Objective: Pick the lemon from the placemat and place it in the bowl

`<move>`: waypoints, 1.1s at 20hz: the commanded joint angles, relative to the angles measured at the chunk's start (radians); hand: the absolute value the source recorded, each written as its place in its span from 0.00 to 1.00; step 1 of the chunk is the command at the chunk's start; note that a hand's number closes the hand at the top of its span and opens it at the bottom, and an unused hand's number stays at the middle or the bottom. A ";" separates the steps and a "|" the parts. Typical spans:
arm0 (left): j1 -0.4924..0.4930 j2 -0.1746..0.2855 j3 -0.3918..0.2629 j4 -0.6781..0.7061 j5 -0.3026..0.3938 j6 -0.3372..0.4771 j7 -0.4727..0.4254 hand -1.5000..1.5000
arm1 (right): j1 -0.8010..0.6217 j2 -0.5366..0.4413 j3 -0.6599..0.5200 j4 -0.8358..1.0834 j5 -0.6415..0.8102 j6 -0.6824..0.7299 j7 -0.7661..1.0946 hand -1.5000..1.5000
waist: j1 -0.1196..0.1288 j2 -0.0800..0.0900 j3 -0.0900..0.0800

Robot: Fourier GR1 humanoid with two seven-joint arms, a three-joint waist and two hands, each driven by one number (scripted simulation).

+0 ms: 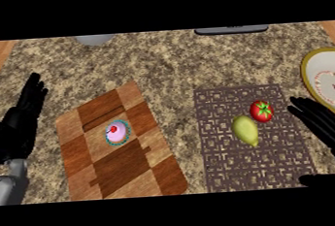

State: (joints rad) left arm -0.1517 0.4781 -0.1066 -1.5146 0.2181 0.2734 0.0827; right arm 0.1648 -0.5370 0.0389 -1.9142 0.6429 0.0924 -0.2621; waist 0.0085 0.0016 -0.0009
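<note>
A yellow-green lemon [246,130] lies on the dark patterned placemat [254,163], just below and left of a red tomato [262,111]. The bowl [329,83], cream with a yellow rim, sits at the right edge, partly cut off. My right hand [328,127] is open at the placemat's right side, fingers straight and pointing up-left, a short way right of the lemon and not touching it. My left hand [20,123] rests open at the left edge, fingers up.
A wooden cutting board [124,171] lies left of centre with a pink cupcake [117,132] on it. A grey object [94,39] and a dark object [231,29] sit at the counter's far edge. Speckled counter shows between board and placemat.
</note>
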 commanded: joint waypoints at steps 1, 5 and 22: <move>-0.006 0.013 0.043 0.001 0.013 -0.032 0.003 0.50 | -0.076 -0.014 0.054 0.075 0.095 0.075 0.083 0.00 | 0.001 0.000 0.000; 0.065 -0.013 0.034 -0.031 -0.015 -0.050 -0.023 0.50 | -0.101 -0.015 0.061 0.062 0.137 0.148 0.135 0.00 | -0.004 -0.002 0.001; 0.007 -0.118 0.114 0.061 -0.129 -0.097 -0.055 0.50 | -0.180 0.245 0.158 0.336 0.432 -0.120 0.068 0.00 | -0.009 -0.001 0.001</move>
State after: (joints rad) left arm -0.1196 0.3893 -0.0027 -1.5199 0.1239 0.1801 0.0792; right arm -0.0008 -0.3401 0.1583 -1.6582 1.0148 -0.0044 -0.1988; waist 0.0014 -0.0001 0.0000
